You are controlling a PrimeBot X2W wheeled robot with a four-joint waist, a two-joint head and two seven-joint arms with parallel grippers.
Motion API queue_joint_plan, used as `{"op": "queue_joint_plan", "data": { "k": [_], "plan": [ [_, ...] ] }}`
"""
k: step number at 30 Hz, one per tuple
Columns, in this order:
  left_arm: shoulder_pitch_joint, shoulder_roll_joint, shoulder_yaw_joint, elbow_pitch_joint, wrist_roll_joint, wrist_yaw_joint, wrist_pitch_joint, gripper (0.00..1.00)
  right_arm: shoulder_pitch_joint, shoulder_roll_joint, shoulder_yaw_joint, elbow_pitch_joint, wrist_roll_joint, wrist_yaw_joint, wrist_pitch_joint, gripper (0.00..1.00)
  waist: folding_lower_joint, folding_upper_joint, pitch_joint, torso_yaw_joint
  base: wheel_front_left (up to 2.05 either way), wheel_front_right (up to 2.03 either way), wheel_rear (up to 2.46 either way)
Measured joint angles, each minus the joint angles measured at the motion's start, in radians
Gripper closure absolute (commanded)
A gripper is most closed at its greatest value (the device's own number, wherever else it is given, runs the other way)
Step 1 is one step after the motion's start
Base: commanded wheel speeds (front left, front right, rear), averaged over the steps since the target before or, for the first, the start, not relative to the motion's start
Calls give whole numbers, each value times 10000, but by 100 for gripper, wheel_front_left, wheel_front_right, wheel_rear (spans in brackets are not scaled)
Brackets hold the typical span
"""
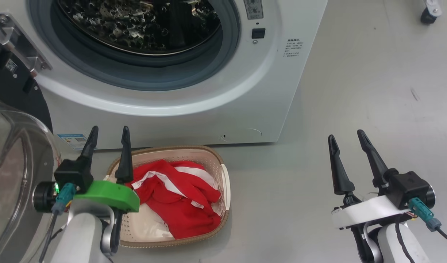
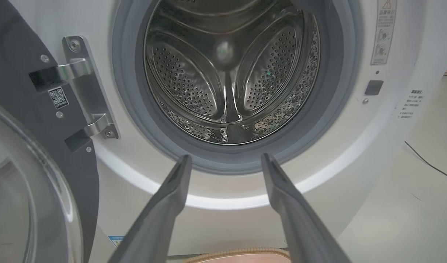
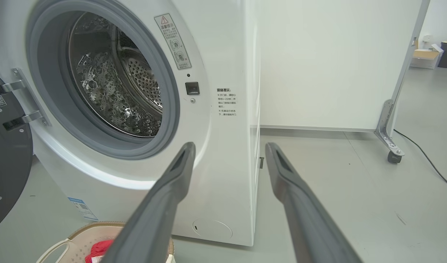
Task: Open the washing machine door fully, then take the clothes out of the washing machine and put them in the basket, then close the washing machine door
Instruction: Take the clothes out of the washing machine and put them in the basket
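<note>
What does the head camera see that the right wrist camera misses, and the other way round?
Head view, not right wrist view: the left arm's open dark fingers and the black-rimmed round door's clear glass bowl. Right wrist view, not head view: a white wall panel and a brown cardboard box. Both: the big white washing machine, cream perforated plastic basket holding red white-striped clothes, open right fingers.

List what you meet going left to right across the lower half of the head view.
washing machine door → left gripper → basket holding the clothes → right gripper
</note>
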Motion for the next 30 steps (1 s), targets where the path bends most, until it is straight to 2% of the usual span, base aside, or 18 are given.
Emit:
{"op": "queue_joint_plan", "data": {
  "k": [7,13,30],
  "plan": [
    [1326,6,-178,-349,88,19,0,0,573,8,-29,36,-2,-19,0,0,0,0,-618,99,0,0,0],
    [2143,6,-384,-696,86,48,2,0,1063,15,-155,-31,0,-178,2,0,0,0,-1033,203,0,0,0],
    [3343,33,-652,-1716,94,146,0,0,1687,48,-21,-336,17,-449,2,0,0,0,-1512,401,0,0,0]
  ]
}}
